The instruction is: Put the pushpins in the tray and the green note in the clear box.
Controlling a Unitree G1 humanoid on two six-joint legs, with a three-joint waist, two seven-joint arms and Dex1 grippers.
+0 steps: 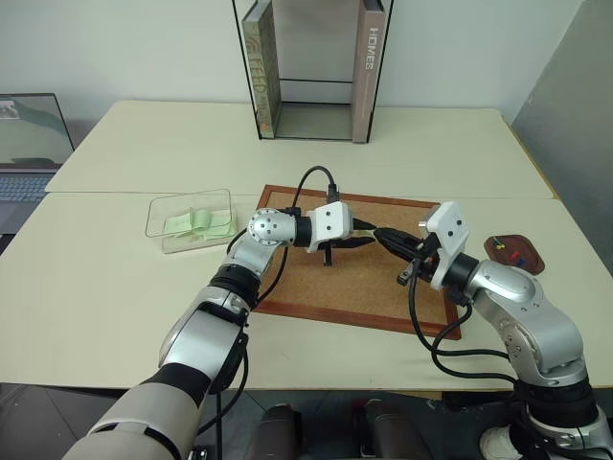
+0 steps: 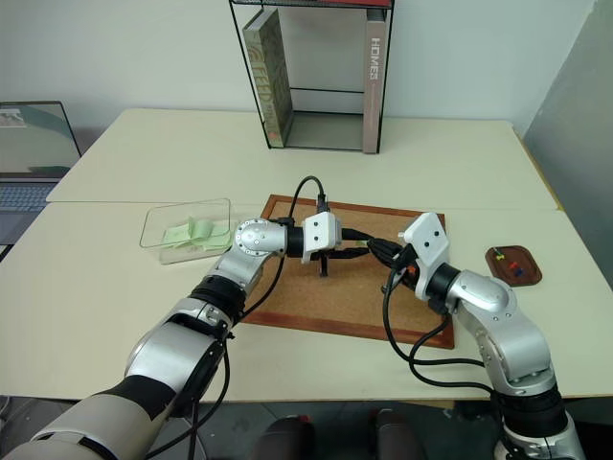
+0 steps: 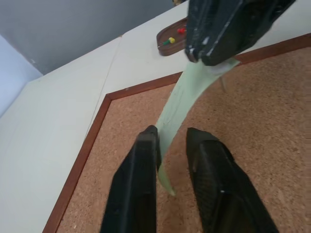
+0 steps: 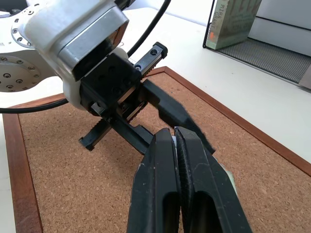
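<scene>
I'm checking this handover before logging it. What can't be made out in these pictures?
- Whether the left pincer already pinches the green note: in the left wrist view the note runs between its fingers, contact unclear.
- The note's far end, covered by the right pincer.
- Pushpins in the tray: too small to count.

corkboard (image 1: 316, 287) mid-table, wire shelf (image 1: 311, 72) with books behind, laptop (image 1: 29, 144).
</scene>
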